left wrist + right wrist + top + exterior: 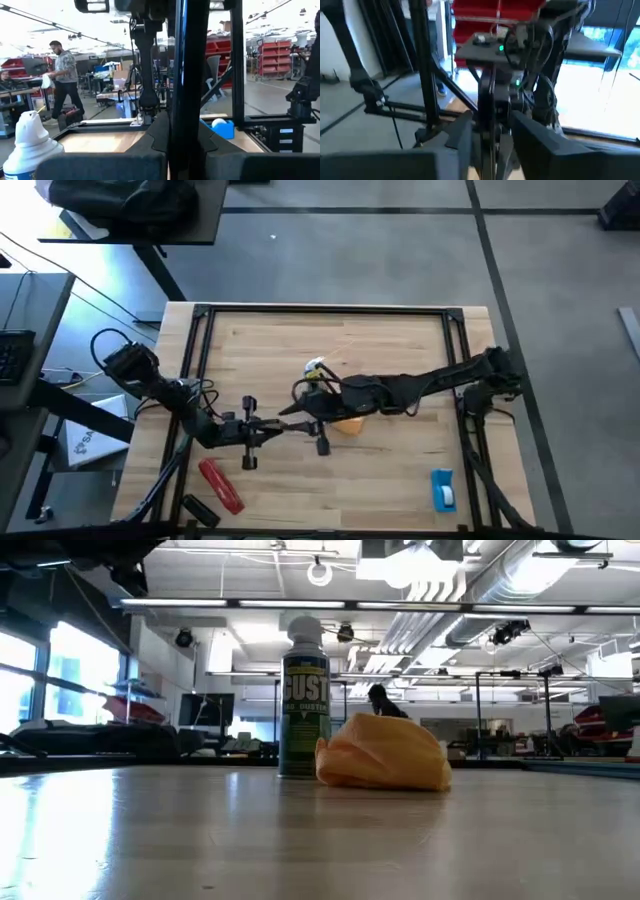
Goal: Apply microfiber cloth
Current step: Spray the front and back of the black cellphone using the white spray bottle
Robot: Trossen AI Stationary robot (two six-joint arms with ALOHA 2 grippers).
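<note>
The orange microfiber cloth [348, 424] lies bunched on the wooden table, its underside on the top [385, 753], just right of a green duster can [303, 700]. No gripper touches it. My left gripper [288, 423] and right gripper [308, 410] meet tip to tip above the table, just left of the cloth. Between them stands a flat black phone [189, 60], seen edge-on. Both grippers are shut on it. My left gripper pinches the phone's two flat faces [188, 125] between its two fingers, coming level from the table's left. The phone stands upright, rising well above the fingers, clear of the table. My right gripper has the same thin black slab [491, 132] between its fingers, coming level from the table's right. Which part of the phone it has cannot be told.
A red oblong tool [221, 485] and a small black object [198, 509] lie near the front left corner. A blue object [443, 488] lies at the front right. A black frame [330, 310] borders the table. A person [60, 75] walks in the room beyond.
</note>
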